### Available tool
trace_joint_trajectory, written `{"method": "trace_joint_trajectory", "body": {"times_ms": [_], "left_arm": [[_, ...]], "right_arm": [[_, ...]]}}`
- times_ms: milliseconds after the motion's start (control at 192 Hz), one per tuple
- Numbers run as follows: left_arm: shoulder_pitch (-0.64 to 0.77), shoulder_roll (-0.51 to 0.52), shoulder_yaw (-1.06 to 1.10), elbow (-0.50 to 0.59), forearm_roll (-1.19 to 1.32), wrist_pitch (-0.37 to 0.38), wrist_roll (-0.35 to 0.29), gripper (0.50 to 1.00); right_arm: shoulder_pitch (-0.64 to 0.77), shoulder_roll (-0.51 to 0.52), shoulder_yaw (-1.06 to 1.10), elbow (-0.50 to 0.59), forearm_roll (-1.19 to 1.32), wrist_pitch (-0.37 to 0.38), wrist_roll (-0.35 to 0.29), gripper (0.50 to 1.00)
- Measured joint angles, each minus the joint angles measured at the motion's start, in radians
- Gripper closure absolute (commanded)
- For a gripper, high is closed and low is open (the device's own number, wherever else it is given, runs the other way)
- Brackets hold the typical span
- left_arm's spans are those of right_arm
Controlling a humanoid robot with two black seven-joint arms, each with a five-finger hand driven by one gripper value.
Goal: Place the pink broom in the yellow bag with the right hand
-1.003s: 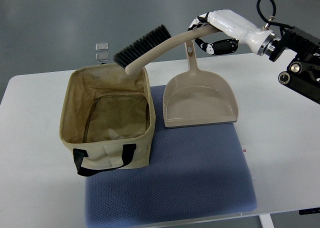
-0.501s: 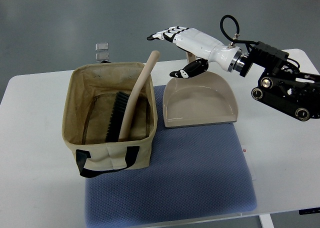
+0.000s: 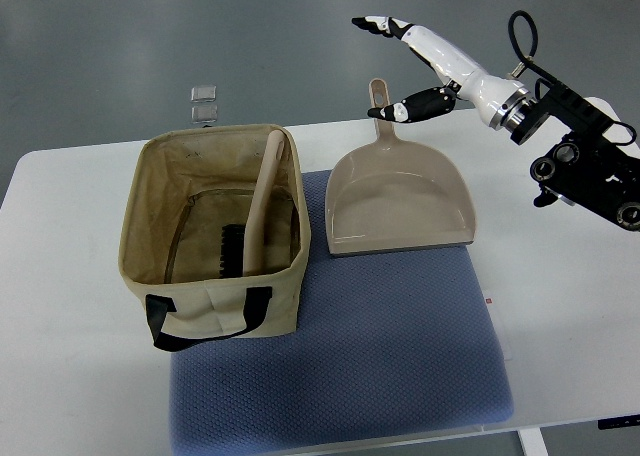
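Inside the square canvas bag (image 3: pixel 215 241), the curved, smooth-handled broom (image 3: pixel 258 221) stands bristles down. Right of the bag, the right hand (image 3: pixel 412 66) hangs spread wide, empty.

Beige dustpan (image 3: pixel 400 201) — on blue mat (image 3: pixel 380 346), white table (image 3: pixel 70 306)

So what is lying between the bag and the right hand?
In the top view, the dustpan lies between the bag and the open right hand.

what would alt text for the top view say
A pale broom stands inside an open fabric bag on a blue mat, handle against the rim. The right hand hovers open above a dustpan.
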Motion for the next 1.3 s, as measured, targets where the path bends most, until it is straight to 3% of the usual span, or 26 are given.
{"method": "trace_joint_trajectory", "body": {"times_ms": [298, 507, 794, 1023, 1170, 1300], "left_arm": [[0.0, 0.0, 0.0, 0.0, 0.0, 0.0, 0.0, 0.5], [0.0, 0.0, 0.0, 0.0, 0.0, 0.0, 0.0, 0.5], [0.0, 0.0, 0.0, 0.0, 0.0, 0.001, 0.0, 0.5], [0.0, 0.0, 0.0, 0.0, 0.0, 0.001, 0.0, 0.5], [0.0, 0.0, 0.0, 0.0, 0.0, 0.001, 0.0, 0.5], [0.0, 0.0, 0.0, 0.0, 0.0, 0.0, 0.0, 0.5]], "right_arm": [[-0.212, 0.003, 0.242, -0.027, 0.474, 0.055, -0.073, 0.595], [-0.267, 0.017, 0.279, -0.068, 0.688, 0.077, -0.097, 0.574], [-0.347, 0.089, 0.418, -0.15, 0.727, 0.276, -0.106, 0.574], [-0.373, 0.157, 0.556, -0.264, 0.721, 0.438, -0.161, 0.572], [-0.385, 0.189, 0.61, -0.302, 0.72, 0.492, -0.164, 0.57], [-0.391, 0.212, 0.647, -0.316, 0.72, 0.493, -0.158, 0.57]]}}
